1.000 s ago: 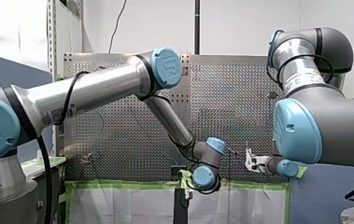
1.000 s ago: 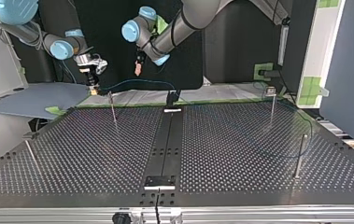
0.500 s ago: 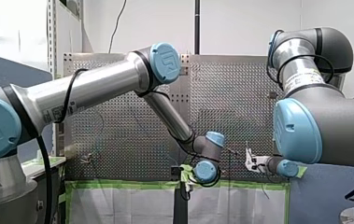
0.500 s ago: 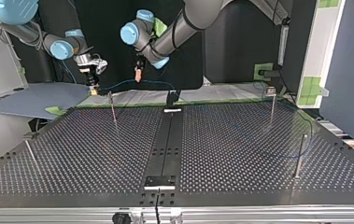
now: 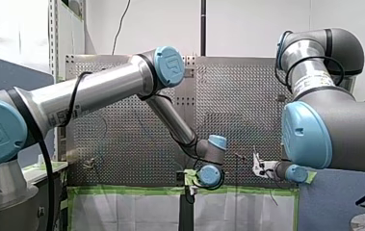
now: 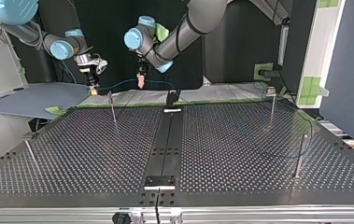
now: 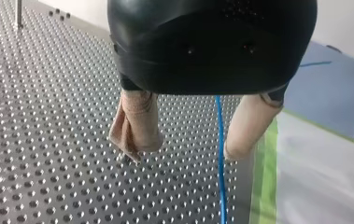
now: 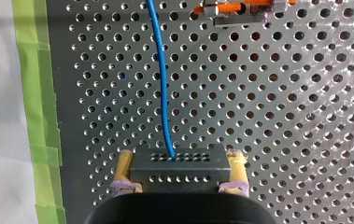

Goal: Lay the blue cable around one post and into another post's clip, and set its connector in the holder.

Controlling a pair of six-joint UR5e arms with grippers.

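Note:
In the left wrist view the thin blue cable (image 7: 220, 140) runs between the beige pads of my left gripper (image 7: 180, 154), which is open around it and does not touch it. The cable lies closer to one pad. In the top view this gripper (image 6: 141, 83) hangs over the cable (image 6: 158, 82) at the table's far edge. My right gripper (image 8: 179, 184) is shut on the black connector (image 8: 179, 165), and the cable (image 8: 161, 84) leads away from it. At the top view's left, my right gripper (image 6: 93, 88) holds the connector just beside a thin post (image 6: 113, 108).
Further posts stand at the top view's right (image 6: 272, 106) (image 6: 299, 156) and near left (image 6: 30, 157). A black holder (image 6: 172, 100) sits at the far middle and another (image 6: 159, 182) at the near middle. An orange clip piece (image 8: 240, 8) lies ahead of my right gripper. Green tape (image 8: 37, 116) edges the plate.
My left gripper has come down towards the table and now straddles the blue cable. My right arm and the connector have stayed still.

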